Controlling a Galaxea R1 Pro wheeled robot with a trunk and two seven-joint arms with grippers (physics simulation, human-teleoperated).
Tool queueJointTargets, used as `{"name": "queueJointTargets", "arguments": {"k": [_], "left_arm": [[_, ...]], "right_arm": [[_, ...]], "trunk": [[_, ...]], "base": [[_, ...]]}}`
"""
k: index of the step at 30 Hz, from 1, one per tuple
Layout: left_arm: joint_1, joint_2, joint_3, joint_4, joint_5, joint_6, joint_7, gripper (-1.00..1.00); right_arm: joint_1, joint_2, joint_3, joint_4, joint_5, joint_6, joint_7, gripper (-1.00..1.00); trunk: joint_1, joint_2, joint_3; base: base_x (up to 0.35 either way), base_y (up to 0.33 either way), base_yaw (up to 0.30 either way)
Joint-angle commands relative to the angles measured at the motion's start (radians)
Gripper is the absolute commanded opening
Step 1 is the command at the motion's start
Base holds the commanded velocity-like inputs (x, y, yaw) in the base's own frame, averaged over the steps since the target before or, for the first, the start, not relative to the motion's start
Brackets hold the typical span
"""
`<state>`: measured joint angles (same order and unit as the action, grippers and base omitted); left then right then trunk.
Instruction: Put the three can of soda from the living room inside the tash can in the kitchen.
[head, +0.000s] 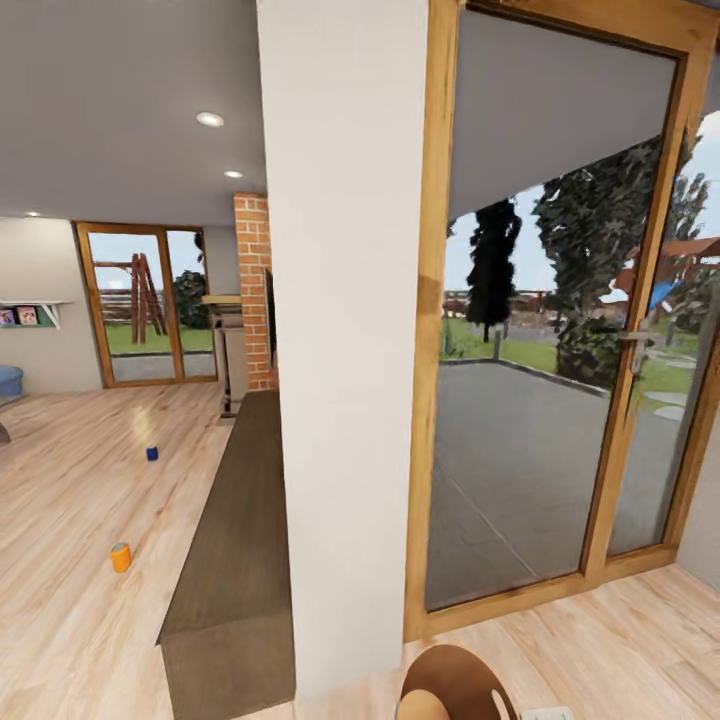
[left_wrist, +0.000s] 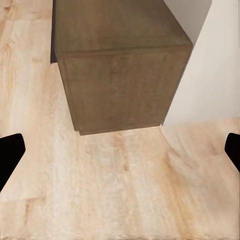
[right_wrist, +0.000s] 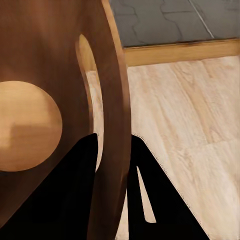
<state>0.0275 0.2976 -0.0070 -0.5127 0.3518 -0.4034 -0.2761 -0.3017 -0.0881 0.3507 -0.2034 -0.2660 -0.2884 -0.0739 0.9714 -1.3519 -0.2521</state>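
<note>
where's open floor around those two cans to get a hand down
Bare wood floor surrounds both the orange can and the blue can, and lies between them. The long brown bench borders that floor on one side, against the white pillar. Tightest spot: the brown trash can in the right hand.

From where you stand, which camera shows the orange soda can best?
The head view: the orange can stands upright on the wooden floor, left of the long low bench. The left wrist view looks at the bench's end; the right wrist view looks at a brown wooden object.
</note>
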Motion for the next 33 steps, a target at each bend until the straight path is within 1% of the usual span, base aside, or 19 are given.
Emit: {"name": "queueJointTargets", "arguments": {"k": [1, 9, 15, 33], "left_arm": [[0.000, 0.000, 0.000, 0.000, 0.000, 0.000, 0.000, 1.00], [0.000, 0.000, -0.001, 0.000, 0.000, 0.000, 0.000, 1.00], [0.000, 0.000, 0.000, 0.000, 0.000, 0.000, 0.000, 1.00], [0.000, 0.000, 0.000, 0.000, 0.001, -0.001, 0.000, 1.00]], "right_arm": [[0.000, 0.001, -0.006, -0.002, 0.003, 0.000, 0.008, -1.00], [0.000, 0.003, -0.006, -0.002, 0.004, 0.000, 0.008, -1.00], [0.000, 0.004, -0.006, -0.001, 0.004, 0.000, 0.008, -1.00], [0.000, 0.004, -0.004, -0.001, 0.004, 0.000, 0.008, -1.00]], "trunk": [[0.000, 0.000, 0.000], [0.000, 0.000, 0.004], [0.000, 0.000, 0.007], [0.000, 0.000, 0.011]], "base": [[-0.326, 0.000, 0.134], [-0.326, 0.013, 0.196], [-0.312, 0.109, 0.232], [-0.242, 0.207, 0.237]]}}
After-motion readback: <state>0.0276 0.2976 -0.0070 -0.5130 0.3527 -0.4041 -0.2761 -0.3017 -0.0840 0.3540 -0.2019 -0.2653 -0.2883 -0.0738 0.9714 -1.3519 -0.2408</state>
